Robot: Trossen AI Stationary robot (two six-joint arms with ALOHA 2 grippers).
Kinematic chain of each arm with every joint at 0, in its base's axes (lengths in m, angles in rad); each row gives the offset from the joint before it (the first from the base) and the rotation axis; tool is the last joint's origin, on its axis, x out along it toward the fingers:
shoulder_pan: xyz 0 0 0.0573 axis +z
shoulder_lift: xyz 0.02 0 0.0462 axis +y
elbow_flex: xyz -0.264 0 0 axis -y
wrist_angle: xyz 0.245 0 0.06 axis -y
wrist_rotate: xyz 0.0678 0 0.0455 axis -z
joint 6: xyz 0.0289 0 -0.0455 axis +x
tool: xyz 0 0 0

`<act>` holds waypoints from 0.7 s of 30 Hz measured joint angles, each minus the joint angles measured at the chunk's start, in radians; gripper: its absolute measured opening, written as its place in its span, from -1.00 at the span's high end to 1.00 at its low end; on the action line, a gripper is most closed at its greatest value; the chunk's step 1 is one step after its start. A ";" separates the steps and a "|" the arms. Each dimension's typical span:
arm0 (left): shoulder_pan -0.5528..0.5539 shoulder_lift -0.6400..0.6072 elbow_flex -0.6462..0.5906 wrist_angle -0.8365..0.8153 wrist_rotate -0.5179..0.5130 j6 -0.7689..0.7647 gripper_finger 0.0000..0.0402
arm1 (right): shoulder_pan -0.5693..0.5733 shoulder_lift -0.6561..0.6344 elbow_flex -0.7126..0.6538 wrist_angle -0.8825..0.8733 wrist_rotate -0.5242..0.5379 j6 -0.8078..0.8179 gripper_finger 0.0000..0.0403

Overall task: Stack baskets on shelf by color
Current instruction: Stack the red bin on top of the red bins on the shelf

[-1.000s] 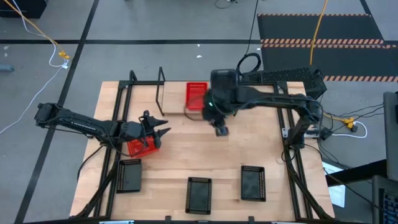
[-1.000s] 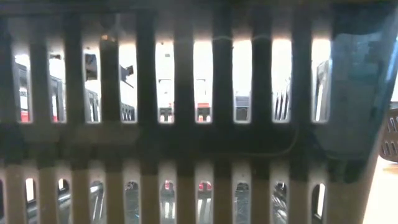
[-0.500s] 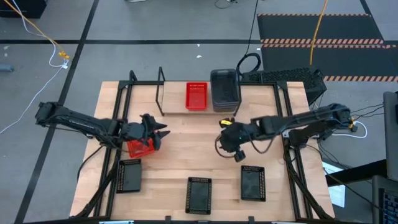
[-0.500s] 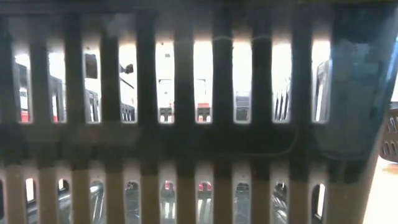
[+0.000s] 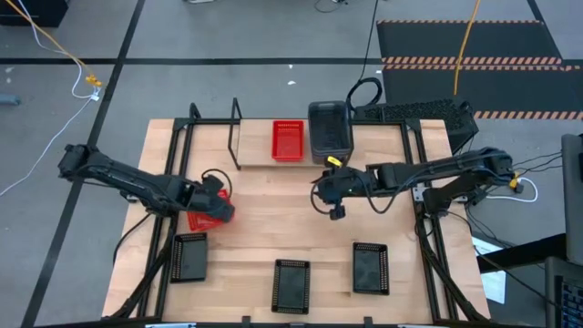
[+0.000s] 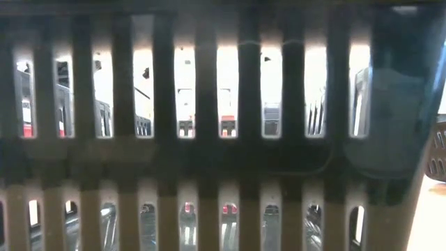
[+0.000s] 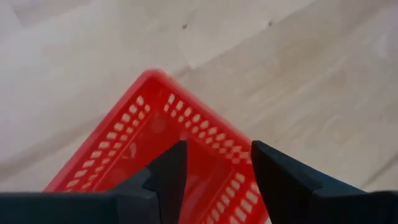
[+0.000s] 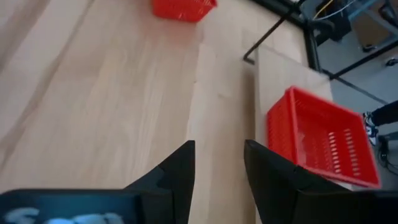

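The wooden counter (image 5: 273, 232) stands on grey flooring. Three black baskets (image 5: 291, 285) line its near edge; a red basket (image 5: 288, 140) and a grey stack (image 5: 329, 133) sit on the shelf (image 5: 235, 134). The left gripper (image 7: 214, 171), spread, has come down over a red basket (image 5: 209, 214). The right gripper (image 8: 217, 165), empty and parted, has moved back toward the shelf.

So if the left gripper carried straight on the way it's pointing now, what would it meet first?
The left gripper points at the red basket right before its open fingers, so it would probably meet the basket's perforated wall or rim first. How close that wall is cannot be judged.
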 joint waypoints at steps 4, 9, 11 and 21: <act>0.041 0.056 0.000 0.019 0.000 0.017 0.10 | -0.017 0.000 -0.066 0.051 0.000 -0.020 0.34; 0.100 0.123 -0.001 0.030 0.032 0.052 0.10 | -0.028 0.000 -0.108 0.076 0.000 -0.026 0.34; 0.120 0.145 -0.001 0.060 0.032 0.064 0.10 | -0.032 0.000 -0.114 0.081 0.000 -0.027 0.34; 0.146 0.210 -0.002 0.288 0.108 0.275 0.52 | -0.033 0.000 -0.118 0.127 -0.001 -0.050 0.34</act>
